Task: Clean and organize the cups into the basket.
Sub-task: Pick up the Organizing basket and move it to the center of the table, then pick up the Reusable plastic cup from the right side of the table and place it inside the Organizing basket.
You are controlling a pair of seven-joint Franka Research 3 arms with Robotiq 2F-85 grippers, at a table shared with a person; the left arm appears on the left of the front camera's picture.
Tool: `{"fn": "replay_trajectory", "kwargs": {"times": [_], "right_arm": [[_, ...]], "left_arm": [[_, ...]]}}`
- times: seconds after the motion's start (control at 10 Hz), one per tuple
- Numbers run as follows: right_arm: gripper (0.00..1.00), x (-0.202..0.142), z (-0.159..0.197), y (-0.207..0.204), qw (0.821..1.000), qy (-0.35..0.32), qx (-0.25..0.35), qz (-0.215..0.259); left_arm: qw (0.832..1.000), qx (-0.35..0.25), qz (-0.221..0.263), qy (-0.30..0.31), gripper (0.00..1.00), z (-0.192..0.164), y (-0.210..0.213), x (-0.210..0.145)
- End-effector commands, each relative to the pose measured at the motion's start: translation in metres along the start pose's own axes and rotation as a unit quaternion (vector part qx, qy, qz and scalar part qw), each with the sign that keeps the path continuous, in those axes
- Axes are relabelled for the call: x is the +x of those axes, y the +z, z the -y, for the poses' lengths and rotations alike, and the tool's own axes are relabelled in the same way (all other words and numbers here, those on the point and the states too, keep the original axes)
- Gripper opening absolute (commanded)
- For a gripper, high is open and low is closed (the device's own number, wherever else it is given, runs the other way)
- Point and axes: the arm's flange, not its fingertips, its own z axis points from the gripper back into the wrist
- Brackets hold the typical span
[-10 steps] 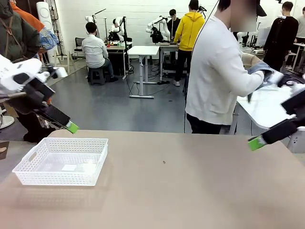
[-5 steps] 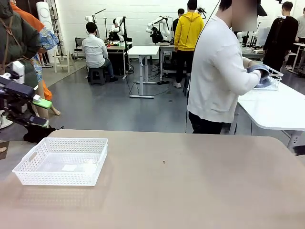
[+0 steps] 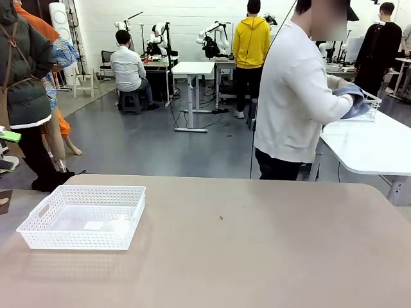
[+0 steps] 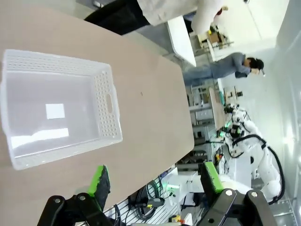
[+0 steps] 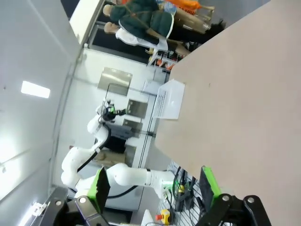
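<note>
The basket [image 3: 77, 239] sits on the table's [image 3: 257, 256] left part, with a white label [image 3: 93, 225] on its floor. The left gripper [image 4: 155, 178] gapes wide above it, holding nothing. The right gripper [image 5: 153, 182] is equally wide and well apart. A person [image 3: 295, 96] stands beyond the far edge.

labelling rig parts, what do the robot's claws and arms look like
Both the left claw and right claw have black angular fingers tipped with bright green pads. The left arm and right arm are white, with rounded joints.
</note>
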Motion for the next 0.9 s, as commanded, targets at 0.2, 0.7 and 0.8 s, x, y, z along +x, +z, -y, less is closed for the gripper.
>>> {"fn": "replay_trajectory", "kwargs": {"times": [0.2,0.7,0.8], "right_arm": [[1.0,-0.036,-0.014,0.05,0.998,-0.013,-0.008,0.055],[1.0,-0.046,-0.013,0.069,0.996,-0.01,-0.017,0.089],[1.0,-0.046,-0.013,0.069,0.996,-0.01,-0.017,0.089]], "left_arm": [[0.997,-0.028,0.065,0.029,1.0,-0.03,0.046,-0.021],[0.995,-0.01,0.084,0.061,1.0,-0.04,0.067,-0.03],[0.995,-0.01,0.084,0.061,1.0,-0.04,0.067,-0.03]]}}
